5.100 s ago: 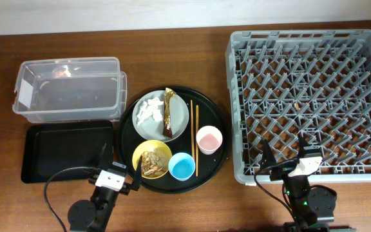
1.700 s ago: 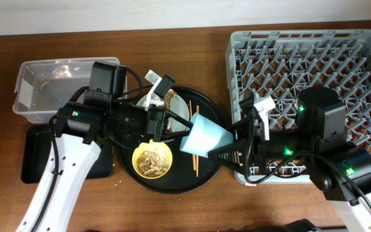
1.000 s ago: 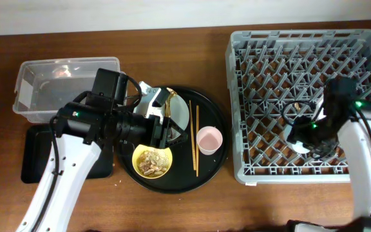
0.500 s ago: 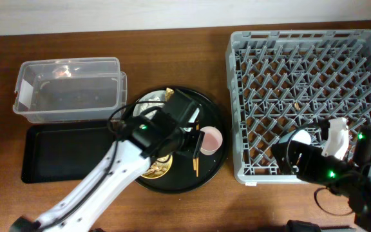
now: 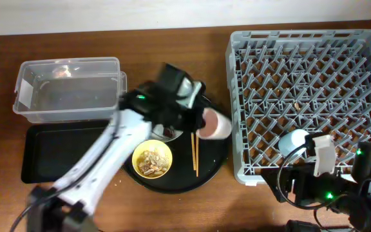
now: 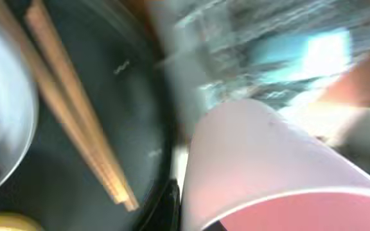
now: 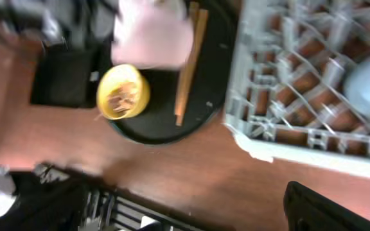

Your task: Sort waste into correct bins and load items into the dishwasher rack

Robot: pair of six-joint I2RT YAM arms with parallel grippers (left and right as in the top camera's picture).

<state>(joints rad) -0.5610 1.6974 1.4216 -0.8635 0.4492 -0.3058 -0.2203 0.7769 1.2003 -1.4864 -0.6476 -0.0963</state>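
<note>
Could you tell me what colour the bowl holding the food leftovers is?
Yellow bowl; overhead view shows it best.

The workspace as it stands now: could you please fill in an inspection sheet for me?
Surface: brown wooden table.
Job's things: pink cup held tilted over the right side of the round black tray; light blue cup in the dishwasher rack; yellow bowl with food leftovers and chopsticks on that tray; plate mostly under the left arm; clear box and shallow black tray at left.
Clutter: nothing seen.
Grippers: left gripper jaws shut on the pink cup; right gripper near the rack's front edge, jaws unclear.
Cables: black cable looped by the right gripper.
Surroundings: pale wall behind the table.
</note>
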